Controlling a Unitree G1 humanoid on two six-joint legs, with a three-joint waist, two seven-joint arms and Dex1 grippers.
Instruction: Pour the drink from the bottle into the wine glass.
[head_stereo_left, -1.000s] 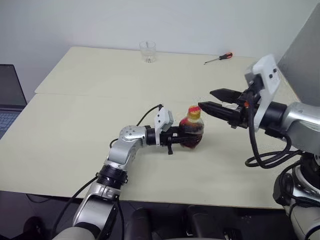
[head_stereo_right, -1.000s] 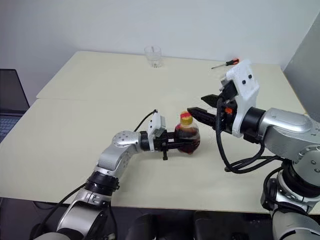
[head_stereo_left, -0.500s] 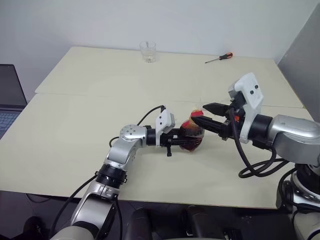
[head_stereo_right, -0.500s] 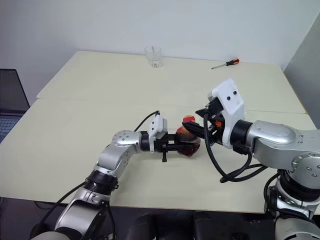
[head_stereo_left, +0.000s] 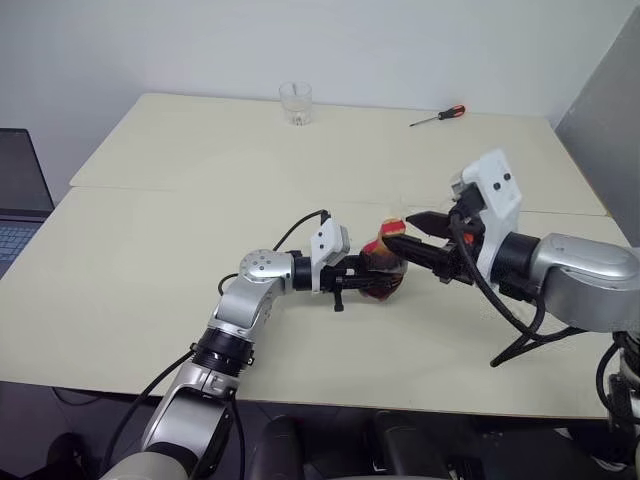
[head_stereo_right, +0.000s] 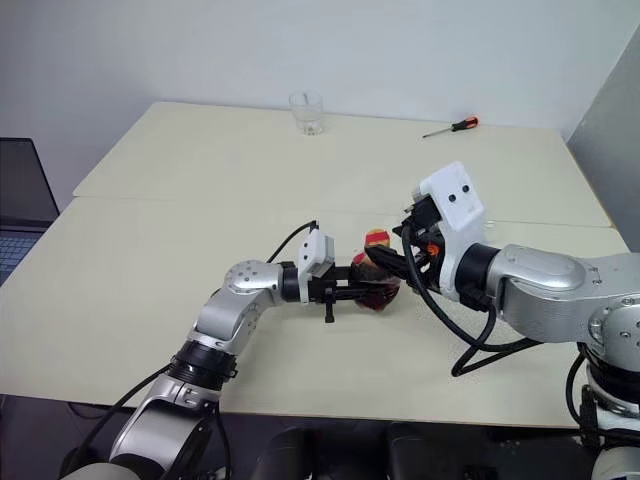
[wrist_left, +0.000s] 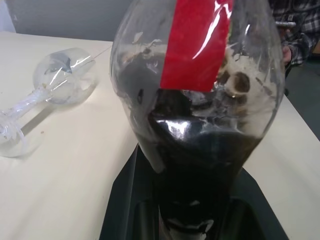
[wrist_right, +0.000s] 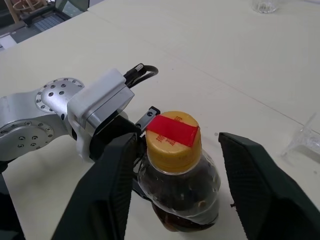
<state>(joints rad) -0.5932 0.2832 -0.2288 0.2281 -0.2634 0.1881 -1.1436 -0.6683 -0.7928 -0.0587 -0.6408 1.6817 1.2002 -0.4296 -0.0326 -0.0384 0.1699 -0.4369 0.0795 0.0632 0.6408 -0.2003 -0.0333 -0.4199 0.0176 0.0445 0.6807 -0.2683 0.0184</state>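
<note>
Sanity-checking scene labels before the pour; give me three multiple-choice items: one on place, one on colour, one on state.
1. Where is the screwdriver?
A. Beside the bottle
B. Near the table's far edge, right of the tumbler
C. On the laptop

2. What colour is the bottle's cap?
A. Blue
B. White
C. Yellow

3. How is the wine glass?
A. Lying on its side
B. Standing upright
C. Held in a gripper

Answers:
1 B: the screwdriver lies far back on the table, right of the tumbler.
2 C: the cap on the bottle is yellow.
3 A: the wine glass lies on its side on the tabletop.
</note>
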